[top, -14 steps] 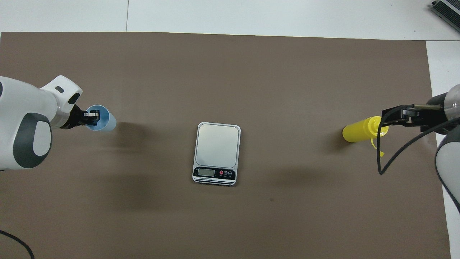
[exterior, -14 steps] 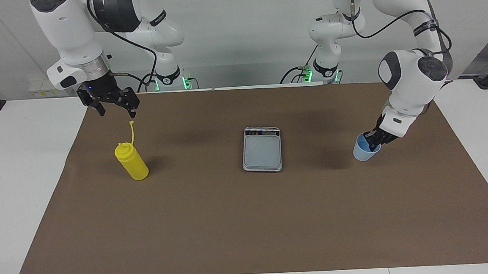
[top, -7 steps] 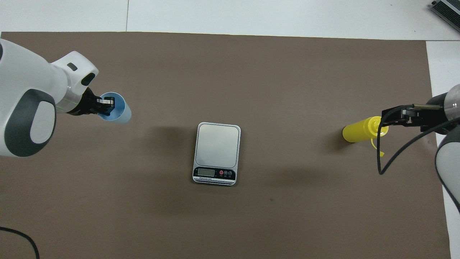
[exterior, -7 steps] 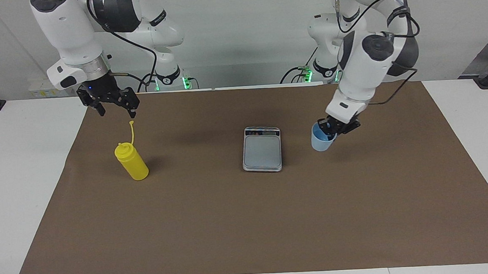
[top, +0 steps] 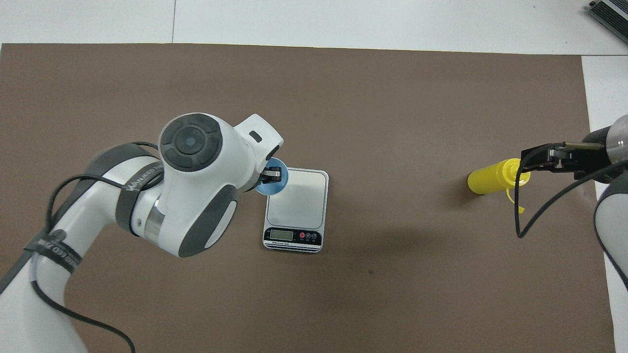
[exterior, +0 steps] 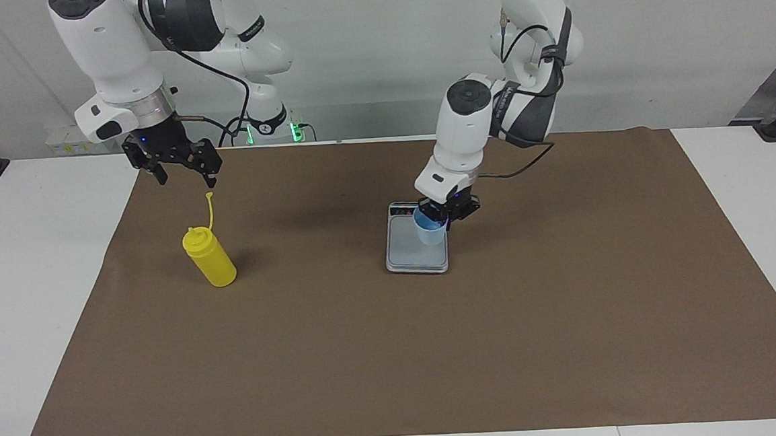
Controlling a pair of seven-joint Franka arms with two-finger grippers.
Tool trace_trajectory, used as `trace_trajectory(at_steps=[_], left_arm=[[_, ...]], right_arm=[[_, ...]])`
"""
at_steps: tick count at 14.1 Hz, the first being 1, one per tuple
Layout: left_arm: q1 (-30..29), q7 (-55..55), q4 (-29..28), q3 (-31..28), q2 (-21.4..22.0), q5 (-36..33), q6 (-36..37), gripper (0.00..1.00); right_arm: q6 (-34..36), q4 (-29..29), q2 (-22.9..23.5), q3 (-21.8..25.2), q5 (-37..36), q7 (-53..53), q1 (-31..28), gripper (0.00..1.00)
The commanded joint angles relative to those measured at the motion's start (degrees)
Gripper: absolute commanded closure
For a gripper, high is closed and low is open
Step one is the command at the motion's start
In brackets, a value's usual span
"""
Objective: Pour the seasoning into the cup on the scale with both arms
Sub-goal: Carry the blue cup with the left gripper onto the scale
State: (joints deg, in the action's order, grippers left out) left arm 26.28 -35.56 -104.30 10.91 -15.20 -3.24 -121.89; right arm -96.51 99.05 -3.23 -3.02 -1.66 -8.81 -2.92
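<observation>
The light-blue cup [exterior: 430, 232] [top: 275, 185] hangs just over the scale [exterior: 412, 258] [top: 299, 202], above the edge of its grey plate toward the left arm's end. My left gripper [exterior: 443, 216] [top: 271, 173] is shut on the cup's rim. The yellow seasoning bottle [exterior: 210, 259] [top: 490, 180] stands upright on the mat toward the right arm's end, its cap strap sticking up. My right gripper [exterior: 187, 181] [top: 542, 160] hovers open above the bottle, close to the strap's tip, touching nothing.
A brown mat [exterior: 369, 354] covers most of the white table. The scale's dark display strip [top: 293, 237] faces the robots. The right arm's black cable [top: 520, 215] loops down beside the bottle.
My left arm has swung the cup from the left arm's end of the mat to over the scale. The right gripper and the bottle have stayed still.
</observation>
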Motion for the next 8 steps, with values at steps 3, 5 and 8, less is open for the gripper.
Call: trace_trajectory(at_steps=[3,5,8], left_arm=[[2.02,-2.24,-1.34,-1.06,-1.06,-1.6,-2.74,1.0],[2.02,-2.24,-2.39,-1.06,-0.88,-1.6,-3.09,1.0],[1.85,-3.19,-3.53,-0.98,-0.71,-1.51,-5.63,0.85]], right_arm=[[-0.25,1.15,-0.99,-0.23,0.16,0.81,-0.68,0.0],[-0.25,1.15,-0.99,-0.23,0.08,0.9,-0.68,0.0],[-0.25,1.15,-0.99,-0.23,0.16,0.9,-0.68,0.0]])
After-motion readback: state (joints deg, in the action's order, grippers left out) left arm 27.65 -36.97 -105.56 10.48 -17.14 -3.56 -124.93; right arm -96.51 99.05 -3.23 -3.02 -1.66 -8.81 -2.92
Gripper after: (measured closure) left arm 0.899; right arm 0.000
